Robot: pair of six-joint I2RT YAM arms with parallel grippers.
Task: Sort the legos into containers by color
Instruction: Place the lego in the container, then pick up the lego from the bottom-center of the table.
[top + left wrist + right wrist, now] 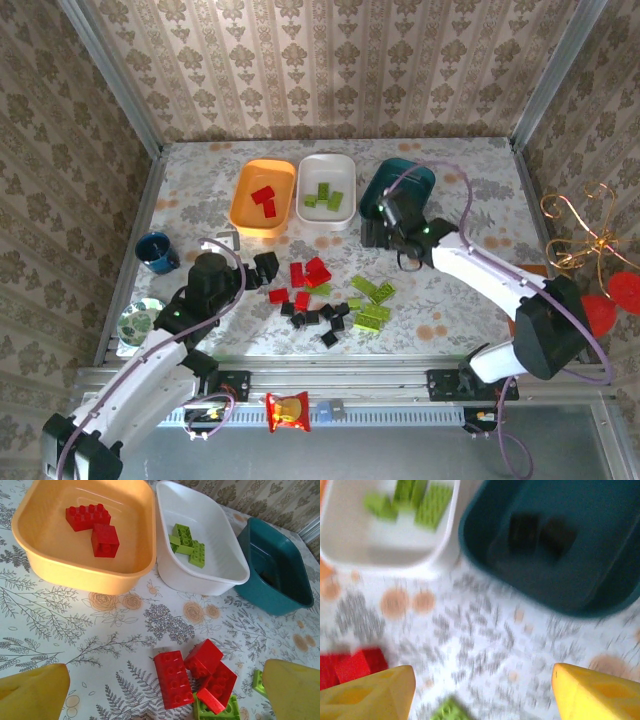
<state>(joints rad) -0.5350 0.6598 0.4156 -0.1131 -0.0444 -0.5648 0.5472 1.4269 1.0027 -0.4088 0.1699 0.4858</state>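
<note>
Three containers stand in a row at the back: an orange tray (pixel 255 215) with red bricks (pixel 92 524), a white tray (pixel 325 168) with lime green bricks (pixel 187 545), and a dark teal tray (pixel 410 172) with two black bricks (pixel 540 532). Loose legos lie mid-table: red (pixel 306 275), black (pixel 320 318) and green (pixel 370 298). My left gripper (pixel 265 268) hangs open and empty just left of the red pile (pixel 195 675). The right gripper (pixel 382 232) is open and empty over the table in front of the teal tray (pixel 530 587); its view is blurred.
A small blue cup (pixel 155 252) stands at the left, with a round patterned dish (pixel 140 320) nearer the edge. A red-and-yellow snack packet (pixel 288 412) lies on the front rail. Patterned walls close in the back and both sides.
</note>
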